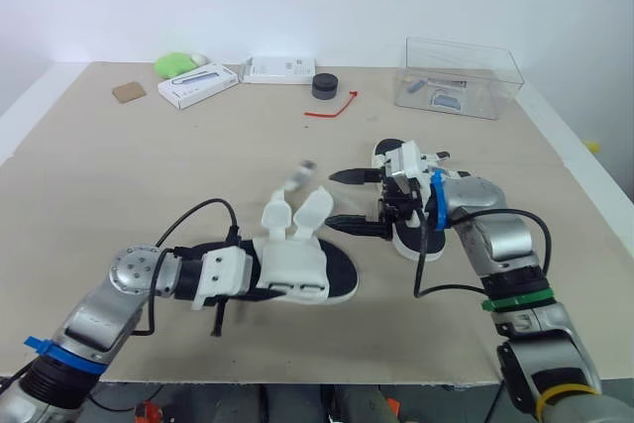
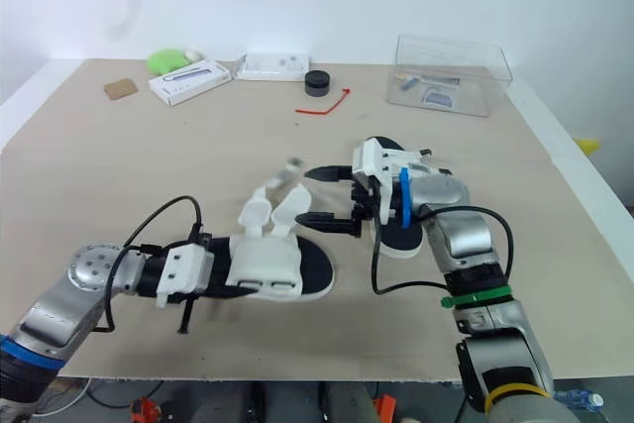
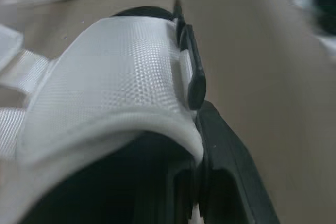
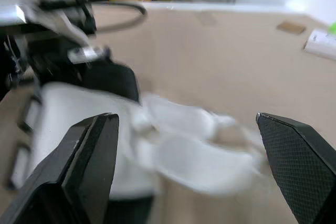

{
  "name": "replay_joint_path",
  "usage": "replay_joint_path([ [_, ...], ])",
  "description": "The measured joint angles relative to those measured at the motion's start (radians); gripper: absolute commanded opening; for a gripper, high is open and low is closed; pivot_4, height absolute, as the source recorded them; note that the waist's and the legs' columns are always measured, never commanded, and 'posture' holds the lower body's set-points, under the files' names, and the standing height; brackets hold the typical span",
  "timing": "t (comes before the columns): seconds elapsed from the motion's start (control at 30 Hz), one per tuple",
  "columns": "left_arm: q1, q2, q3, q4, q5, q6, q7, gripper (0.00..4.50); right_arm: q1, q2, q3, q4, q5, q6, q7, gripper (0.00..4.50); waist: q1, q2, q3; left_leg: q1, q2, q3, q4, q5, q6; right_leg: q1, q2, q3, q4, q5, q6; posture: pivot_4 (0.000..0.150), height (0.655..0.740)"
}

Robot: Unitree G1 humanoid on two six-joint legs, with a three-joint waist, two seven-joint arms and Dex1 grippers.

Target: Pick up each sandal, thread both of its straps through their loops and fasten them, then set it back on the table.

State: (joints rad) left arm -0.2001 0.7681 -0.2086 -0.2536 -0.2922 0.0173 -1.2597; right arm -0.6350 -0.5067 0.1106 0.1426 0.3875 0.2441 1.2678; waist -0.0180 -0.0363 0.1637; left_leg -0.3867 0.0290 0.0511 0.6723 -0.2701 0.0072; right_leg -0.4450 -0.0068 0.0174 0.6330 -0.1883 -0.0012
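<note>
A sandal (image 1: pixel 319 266) with a black sole and white straps lies near the table's front edge. Its two loose strap ends (image 1: pixel 297 213) stick up and away from me. My left gripper (image 1: pixel 265 292) is shut on this sandal's near side, beside the white band (image 3: pixel 121 77). My right gripper (image 1: pixel 349 199) hovers open just right of the strap ends, with nothing between its fingers (image 4: pixel 84 171). The second sandal (image 1: pixel 388 154) lies flat under my right wrist and is mostly hidden by it.
At the back right stands a clear plastic box (image 1: pixel 458 76). Along the far edge lie a black round cap (image 1: pixel 325 84), a red tie (image 1: pixel 332 108), two white boxes (image 1: pixel 198 83), a green object (image 1: pixel 174 63) and a brown square (image 1: pixel 129 92).
</note>
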Motion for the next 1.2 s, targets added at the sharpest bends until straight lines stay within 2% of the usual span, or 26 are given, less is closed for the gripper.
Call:
replay_joint_path([
  [0.17,-0.009,-0.012,0.006,0.039,0.001,-0.037,-0.009,0.05,0.036,-0.009,-0.006,-0.066,0.011,0.024,-0.025,4.50,-0.002,0.000,0.000,0.002,0.000,0.001,0.001,0.000,0.001,0.001,0.001,0.000,0.001,-0.002,0.007,0.150,0.7400],
  [0.33,-0.008,-0.082,0.024,0.047,-0.002,0.003,0.081,0.05,0.053,-0.018,-0.007,-0.111,0.021,0.042,-0.051,4.50,-0.002,0.000,0.000,0.001,0.000,0.001,0.001,0.000,0.001,0.001,0.001,0.001,0.001,-0.002,0.008,0.150,0.7400],
  [0.5,0.001,-0.101,0.051,0.046,-0.022,0.049,0.140,0.05,0.057,-0.026,-0.008,-0.117,0.021,0.049,-0.059,4.50,-0.002,0.000,0.000,0.001,0.000,0.000,0.001,0.000,0.001,0.001,0.001,0.000,0.001,-0.002,0.008,0.150,0.7400],
  [0.63,0.010,-0.099,0.053,0.038,-0.023,0.055,0.142,0.05,0.058,-0.026,-0.008,-0.117,0.022,0.051,-0.068,4.50,-0.003,0.000,0.000,0.002,0.000,0.001,0.001,0.000,0.001,0.001,0.002,0.001,0.001,-0.002,0.008,0.150,0.7400],
  [0.87,0.116,-0.041,0.053,-0.039,-0.043,0.054,0.089,0.05,0.058,-0.037,-0.007,-0.117,0.022,0.051,-0.052,4.50,-0.003,0.000,0.000,0.002,0.000,0.001,0.001,0.000,0.002,0.001,0.001,0.001,0.002,-0.001,0.003,0.150,0.7400],
  [1.2,0.148,-0.058,0.052,-0.086,-0.035,0.098,0.167,0.05,0.058,-0.032,-0.004,-0.102,0.020,0.041,-0.044,4.50,-0.003,0.000,0.000,0.003,0.000,0.001,0.001,0.000,0.002,0.001,0.001,0.001,0.002,-0.001,0.004,0.150,0.7400],
])
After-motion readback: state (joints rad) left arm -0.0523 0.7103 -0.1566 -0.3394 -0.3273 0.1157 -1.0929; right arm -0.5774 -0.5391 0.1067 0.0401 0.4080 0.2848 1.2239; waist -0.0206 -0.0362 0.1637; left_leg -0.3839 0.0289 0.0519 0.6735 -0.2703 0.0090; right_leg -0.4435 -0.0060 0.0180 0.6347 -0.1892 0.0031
